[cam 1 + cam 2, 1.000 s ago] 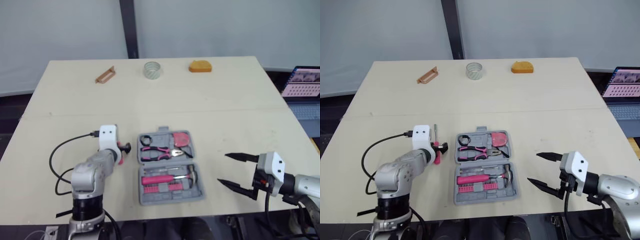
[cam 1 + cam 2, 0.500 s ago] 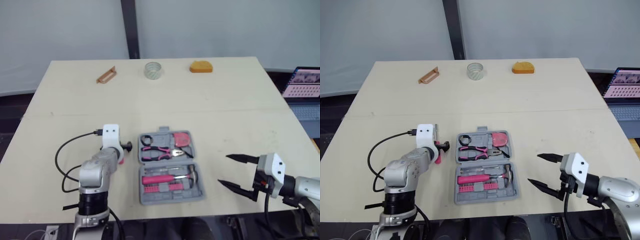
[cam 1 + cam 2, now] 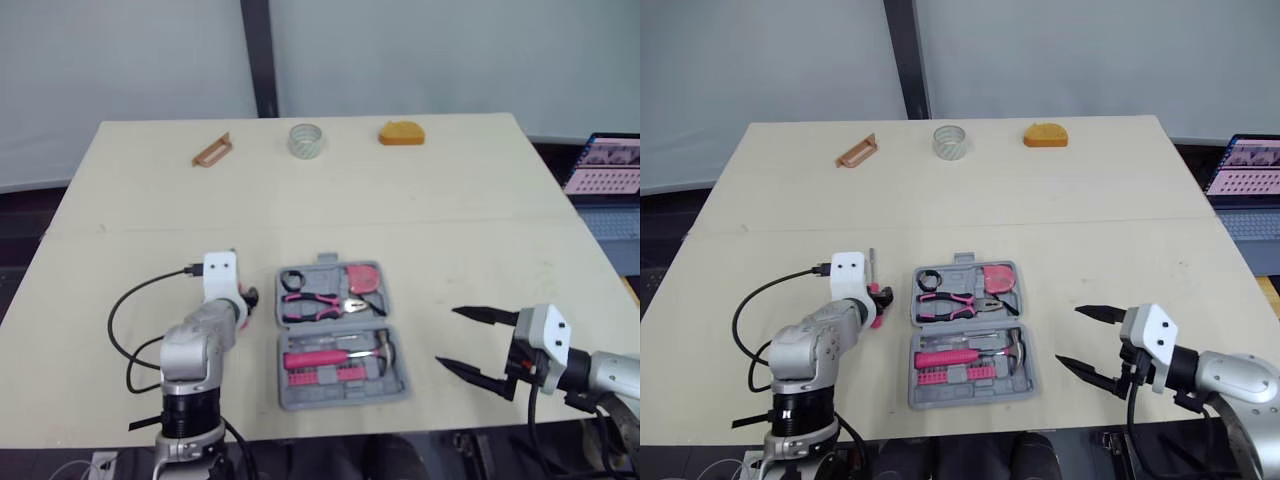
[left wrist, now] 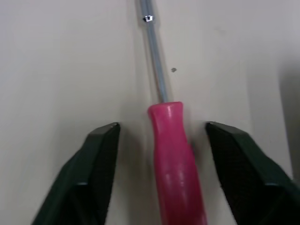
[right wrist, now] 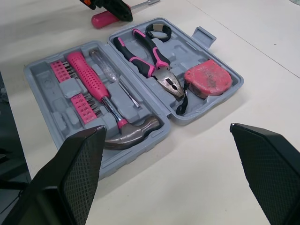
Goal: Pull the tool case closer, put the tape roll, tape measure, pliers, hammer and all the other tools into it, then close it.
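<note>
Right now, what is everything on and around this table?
table: one, pale
tool case: one, grey, open, table's near middle
pliers: one, pink-handled, in case
hammer: one, pink-handled, in case
tape measure: one, red, in case
bits: several, pink, in case
loose screwdriver: one, pink-handled, left of case
tape roll: one, clear, far edge
orange block: one, far edge
brown handle: one, far edge
laptop: one, beyond table's right edge
left gripper: black, open, astride screwdriver
right gripper: black, open, right of case
</note>
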Action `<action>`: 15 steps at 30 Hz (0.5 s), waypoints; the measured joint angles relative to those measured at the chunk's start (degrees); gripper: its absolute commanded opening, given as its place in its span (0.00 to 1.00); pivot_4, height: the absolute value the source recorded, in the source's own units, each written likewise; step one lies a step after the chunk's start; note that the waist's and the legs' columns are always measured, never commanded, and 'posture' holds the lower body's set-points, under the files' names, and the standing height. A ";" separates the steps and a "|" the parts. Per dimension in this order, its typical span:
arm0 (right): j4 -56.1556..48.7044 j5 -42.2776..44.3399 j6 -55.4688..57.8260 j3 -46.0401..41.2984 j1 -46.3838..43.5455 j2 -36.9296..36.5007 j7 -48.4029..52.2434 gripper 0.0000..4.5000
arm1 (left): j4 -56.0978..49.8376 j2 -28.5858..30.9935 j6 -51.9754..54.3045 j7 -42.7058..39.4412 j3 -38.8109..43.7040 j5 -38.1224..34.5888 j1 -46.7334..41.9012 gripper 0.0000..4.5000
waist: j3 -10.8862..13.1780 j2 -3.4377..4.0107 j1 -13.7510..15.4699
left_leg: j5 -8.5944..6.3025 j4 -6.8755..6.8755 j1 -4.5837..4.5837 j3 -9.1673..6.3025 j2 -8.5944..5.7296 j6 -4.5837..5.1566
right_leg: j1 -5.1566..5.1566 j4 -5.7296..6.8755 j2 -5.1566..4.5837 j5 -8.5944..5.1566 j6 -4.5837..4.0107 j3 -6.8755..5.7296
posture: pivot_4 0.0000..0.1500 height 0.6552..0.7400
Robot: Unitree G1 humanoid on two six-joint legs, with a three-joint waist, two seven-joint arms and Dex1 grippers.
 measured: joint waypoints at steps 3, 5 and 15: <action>0.00 -0.01 0.00 0.00 -0.06 0.00 -0.11 1.00 | 0.68 0.29 -0.65 -0.34 0.21 0.26 -0.28 0.14 | 0.00 0.00 0.56 | 0.00 0.02 0.00 0.00 0.00 0.00 | 0.00 0.00 0.00 0.00 0.00 0.00 | 1.00 1.00; 0.00 -0.02 0.00 0.01 -0.19 0.00 -0.21 1.00 | 1.30 0.38 -1.11 -0.68 0.27 0.45 -0.50 0.14 | -0.01 0.02 0.82 | 0.00 0.03 0.02 0.00 0.00 0.00 | 0.00 -0.01 0.00 0.00 0.00 0.00 | 1.00 1.00; 0.01 -0.59 0.01 0.32 -0.60 0.33 -0.61 1.00 | 2.10 14.99 -4.82 -10.82 -3.67 0.30 1.47 0.14 | -0.01 0.02 -0.01 | 0.04 -0.10 -0.02 0.03 0.02 -0.07 | -0.13 0.05 0.04 -0.01 -0.01 0.03 | 1.00 1.00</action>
